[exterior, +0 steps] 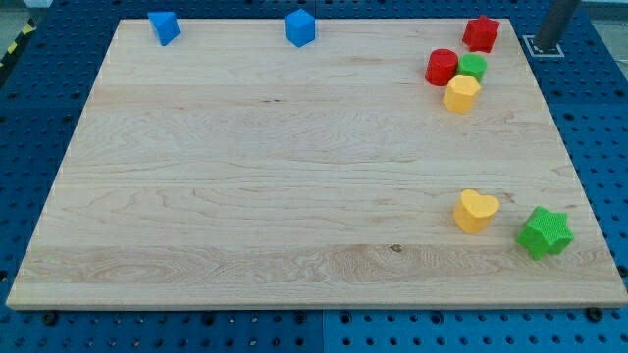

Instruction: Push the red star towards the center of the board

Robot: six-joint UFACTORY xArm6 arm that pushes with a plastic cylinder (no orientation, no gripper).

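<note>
The red star lies at the board's top right corner, near the top edge. My tip is off the board, just to the right of the red star, over the blue perforated table. A gap of bare board edge lies between the tip and the star, so they are apart.
A red round block, a small green block and a yellow block cluster just below the red star. A yellow heart and a green star sit at the lower right. Two blue blocks lie along the top edge.
</note>
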